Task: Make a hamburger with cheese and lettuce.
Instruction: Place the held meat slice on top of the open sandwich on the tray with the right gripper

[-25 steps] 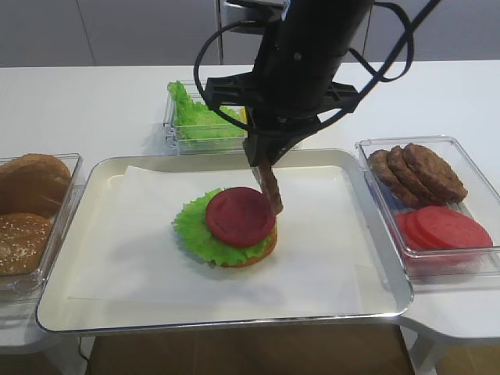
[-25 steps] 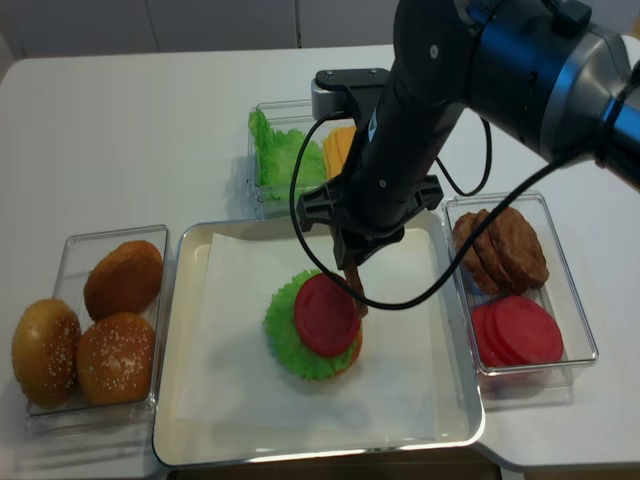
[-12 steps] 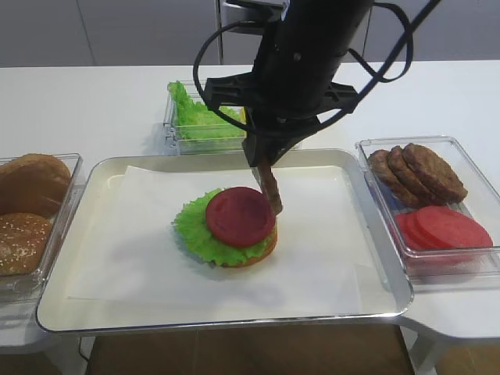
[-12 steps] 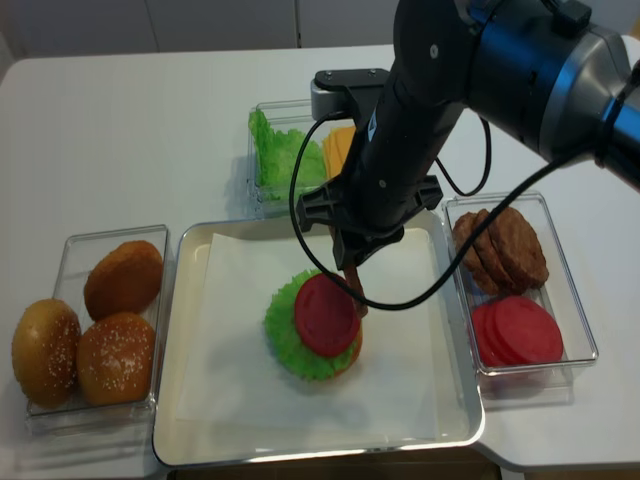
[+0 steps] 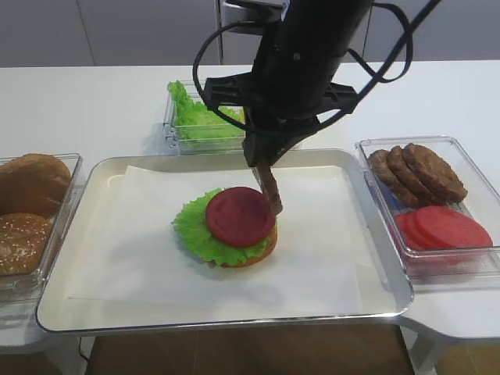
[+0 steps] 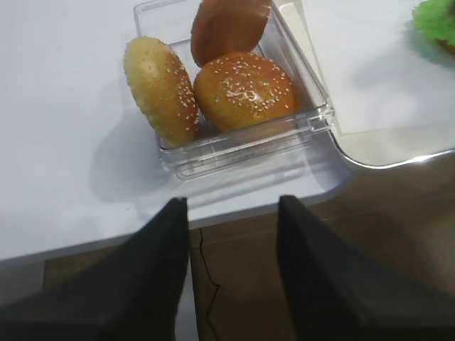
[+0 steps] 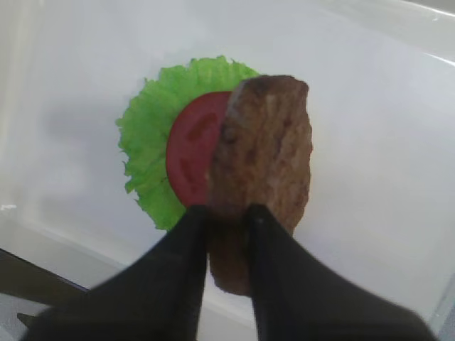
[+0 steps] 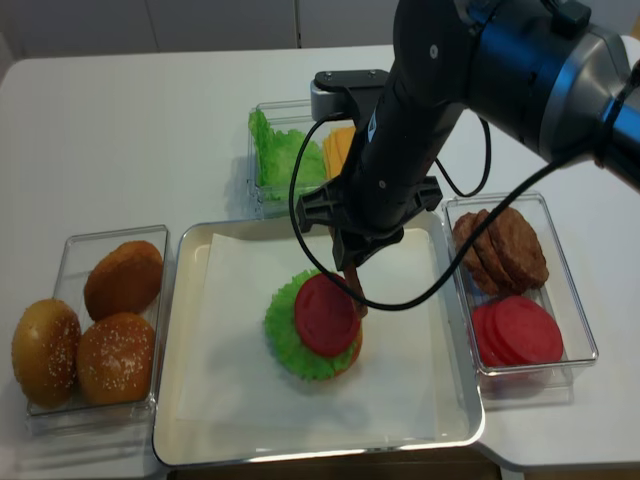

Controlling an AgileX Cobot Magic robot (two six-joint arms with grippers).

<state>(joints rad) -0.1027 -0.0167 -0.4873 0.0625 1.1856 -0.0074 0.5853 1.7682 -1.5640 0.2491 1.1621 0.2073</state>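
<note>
On the far left, the sesame buns [image 5: 27, 211] sit in their clear box, and the left gripper [image 6: 231, 263] hangs over that corner of the table with its jaws spread and nothing between them. It has no part in this step.

On the paper-lined tray [image 5: 375, 301] stands the hamburger [image 5: 230, 226] — bun base, frilly leaf, red tomato slice [image 7: 190, 145] on top. The right gripper [image 7: 226, 220] is pinching a brown patty [image 7: 264, 170] by one edge, so it hangs on edge just beside the tomato's right rim, not yet lying on the stack.

To place it well, I judge the patty should tip flat and shift left until its centre sits over the tomato, coming down close before the jaws part — let go from this tilt and it may slide off onto the paper.

Behind the tray, the lettuce [image 8: 278, 155] and the cheese [image 8: 340, 148] share a clear box. The cheese is still to go on. On the right, spare patties [image 5: 418, 173] and tomato slices [image 5: 444, 228] wait in theirs.
</note>
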